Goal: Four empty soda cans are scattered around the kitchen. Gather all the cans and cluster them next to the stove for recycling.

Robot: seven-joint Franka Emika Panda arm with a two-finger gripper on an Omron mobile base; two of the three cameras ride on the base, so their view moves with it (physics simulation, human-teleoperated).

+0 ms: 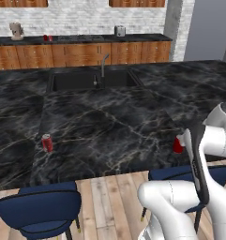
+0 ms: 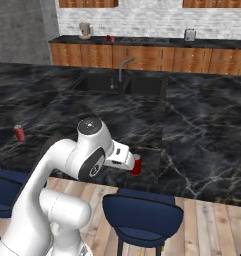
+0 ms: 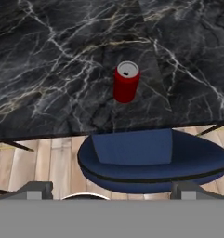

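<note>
1. Jaws of the gripper stand wide apart and hold nothing; the fingertips rise above a blue stool.
2. One soda can stands upright on the black marble island counter, near its edge, just beyond the stool and apart from the gripper.
3. Another can stands upright near the island's front edge, well to the left.
4. More red cans sit on the far counter, beside a beige machine.
</note>
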